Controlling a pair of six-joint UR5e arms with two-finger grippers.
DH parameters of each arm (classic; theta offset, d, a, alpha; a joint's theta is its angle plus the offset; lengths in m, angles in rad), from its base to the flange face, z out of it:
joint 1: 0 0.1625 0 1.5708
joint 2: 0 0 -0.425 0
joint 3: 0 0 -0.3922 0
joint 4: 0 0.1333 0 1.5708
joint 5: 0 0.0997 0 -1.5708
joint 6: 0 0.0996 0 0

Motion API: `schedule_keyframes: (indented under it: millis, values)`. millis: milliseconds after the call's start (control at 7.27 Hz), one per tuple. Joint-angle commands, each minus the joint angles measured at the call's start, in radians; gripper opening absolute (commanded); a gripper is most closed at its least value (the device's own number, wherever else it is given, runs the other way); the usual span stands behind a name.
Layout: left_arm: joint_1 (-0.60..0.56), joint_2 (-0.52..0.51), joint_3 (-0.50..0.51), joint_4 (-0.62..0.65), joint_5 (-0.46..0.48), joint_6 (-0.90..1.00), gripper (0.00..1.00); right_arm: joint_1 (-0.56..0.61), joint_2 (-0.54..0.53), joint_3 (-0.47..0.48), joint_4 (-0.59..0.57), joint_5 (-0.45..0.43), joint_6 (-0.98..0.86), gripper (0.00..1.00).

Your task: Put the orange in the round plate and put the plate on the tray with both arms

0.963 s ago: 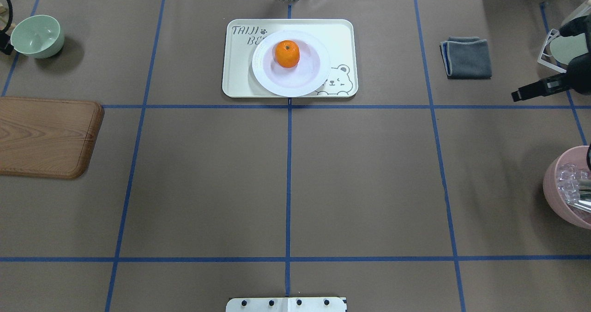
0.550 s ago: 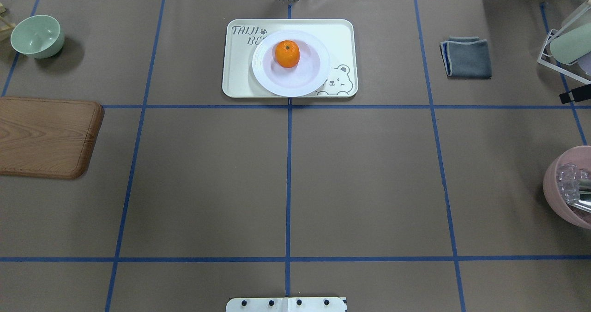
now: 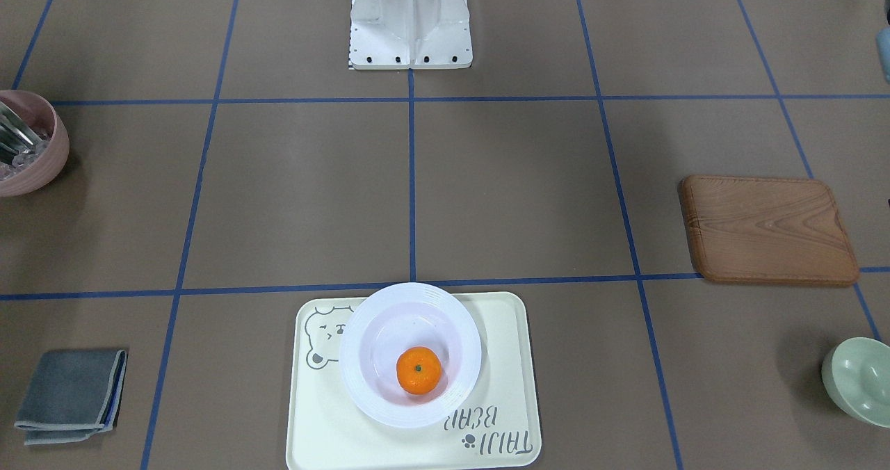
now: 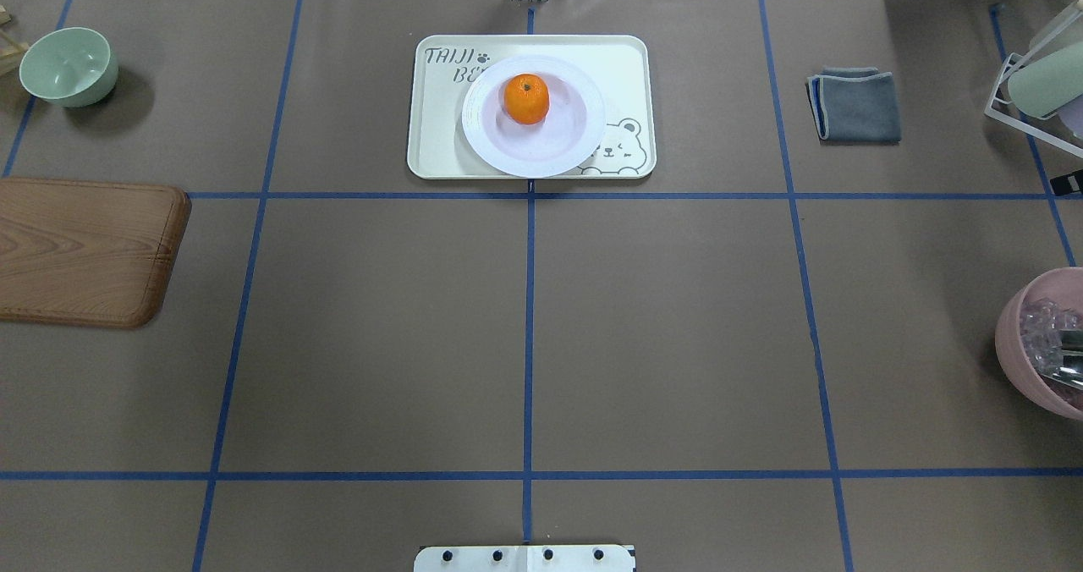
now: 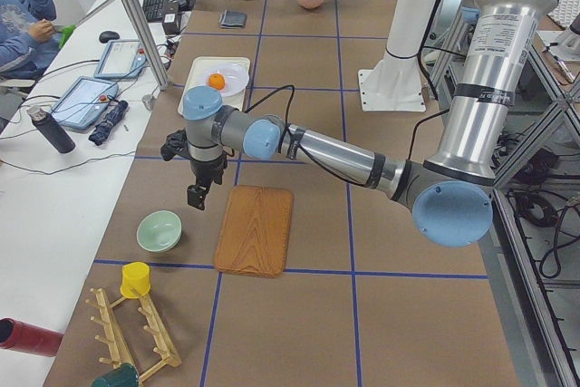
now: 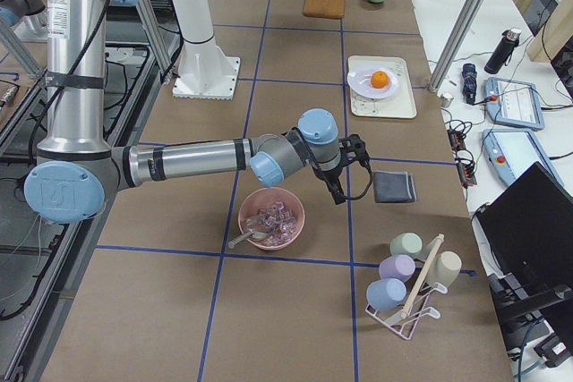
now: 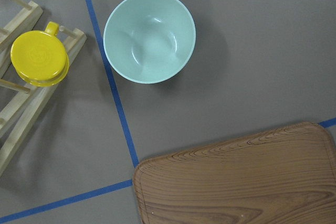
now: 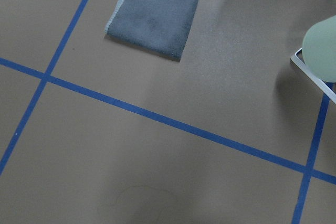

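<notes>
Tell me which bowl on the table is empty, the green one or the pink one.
The pale green bowl is empty: its inside is bare. The pink bowl holds clear chunks and a metal utensil.

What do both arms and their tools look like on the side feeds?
Left arm and right arm: silver-grey tubes, light-blue round joint caps, black bands, a black cable running alongside. Left tool and right tool are black.

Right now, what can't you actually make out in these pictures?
Left pincer: side view only, too small; open or shut unclear.
Right pincer: overhead edge cuts it off; side view shows it open.
Pink bowl: overhead edge crops it; side view shows its contents.
Tray lettering: round plate covers part, overhead.
</notes>
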Motion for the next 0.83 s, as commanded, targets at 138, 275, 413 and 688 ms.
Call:
schedule_keyframes:
  millis: [138, 275, 413, 688]
  values:
    - [-0.005, 0.003, 0.004, 0.007, -0.031, -0.008, 0.98, -0.053, 0.011, 0.008, -0.136, -0.083, -0.005, 1.00]
    - [-0.004, 0.003, 0.004, 0.023, -0.032, -0.010, 0.98, -0.053, 0.020, 0.008, -0.164, -0.083, -0.005, 1.00]
    - [-0.005, 0.008, -0.004, 0.049, -0.037, -0.010, 0.98, -0.035, 0.034, 0.009, -0.205, -0.063, -0.023, 1.00]
    - [-0.007, 0.118, -0.080, 0.039, -0.104, -0.012, 0.98, 0.013, 0.091, 0.017, -0.314, -0.052, -0.077, 1.00]
